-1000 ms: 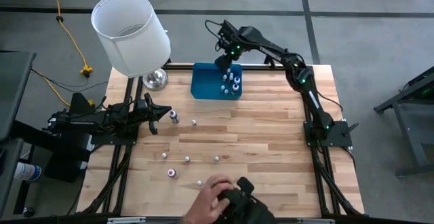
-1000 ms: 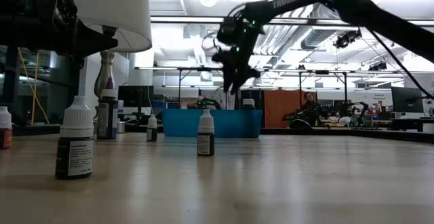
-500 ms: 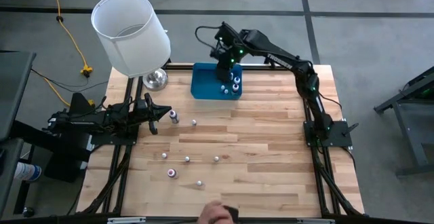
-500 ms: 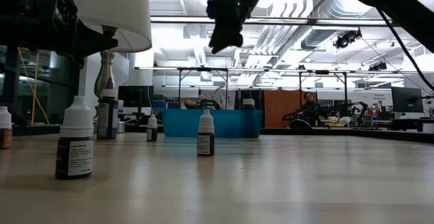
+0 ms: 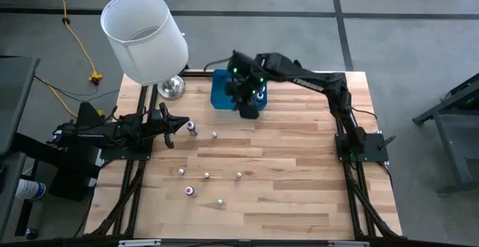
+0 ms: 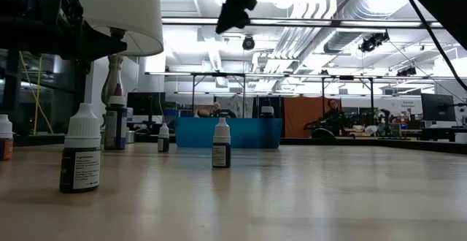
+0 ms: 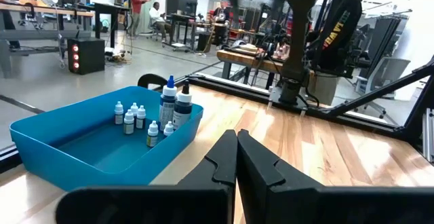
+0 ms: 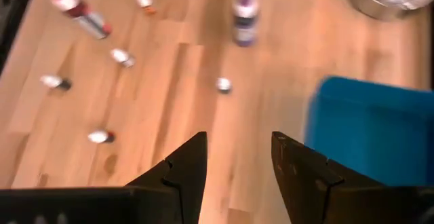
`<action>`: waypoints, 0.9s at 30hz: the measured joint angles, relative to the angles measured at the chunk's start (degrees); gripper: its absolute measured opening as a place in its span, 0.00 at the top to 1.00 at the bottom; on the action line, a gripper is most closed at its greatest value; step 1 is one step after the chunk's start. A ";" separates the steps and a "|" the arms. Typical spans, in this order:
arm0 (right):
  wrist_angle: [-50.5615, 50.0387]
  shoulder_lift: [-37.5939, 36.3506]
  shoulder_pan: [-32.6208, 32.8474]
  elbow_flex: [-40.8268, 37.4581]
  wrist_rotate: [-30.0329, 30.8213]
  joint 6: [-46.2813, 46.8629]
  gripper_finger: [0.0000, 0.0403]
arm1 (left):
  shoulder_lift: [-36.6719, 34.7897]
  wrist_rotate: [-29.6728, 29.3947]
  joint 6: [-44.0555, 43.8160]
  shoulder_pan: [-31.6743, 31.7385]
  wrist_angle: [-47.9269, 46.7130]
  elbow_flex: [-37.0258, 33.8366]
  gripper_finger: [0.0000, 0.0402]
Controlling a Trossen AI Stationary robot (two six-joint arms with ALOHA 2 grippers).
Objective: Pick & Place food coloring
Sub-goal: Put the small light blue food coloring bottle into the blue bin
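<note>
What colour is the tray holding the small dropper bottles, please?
Blue; the rectangular plastic tray shows best in the left wrist view.

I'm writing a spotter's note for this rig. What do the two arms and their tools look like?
Both arms are dark, almost black, with slim jointed links. The right arm carries small green lights near its tool and a loose black cable. Each tool ends in two flat, angular black fingers: right tool, left tool. The right arm is marked TROSSEN.
</note>
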 joint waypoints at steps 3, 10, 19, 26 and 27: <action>-0.27 -0.02 2.77 -0.90 0.07 -1.71 0.62 | 0.02 0.00 0.00 -0.02 0.00 0.00 1.00; -1.89 -0.07 7.77 -5.69 2.16 -2.96 0.62 | 0.00 0.00 0.00 -0.02 0.00 0.00 1.00; 1.63 -0.02 11.59 -19.98 8.58 4.95 0.62 | 0.00 0.00 0.00 0.00 0.00 0.00 1.00; 13.10 0.00 11.90 -28.21 8.29 29.89 0.62 | 0.00 0.00 0.00 -0.01 0.00 0.00 1.00; 14.76 0.00 11.88 -28.68 8.02 32.44 0.62 | 0.01 0.00 0.00 0.00 0.00 0.01 1.00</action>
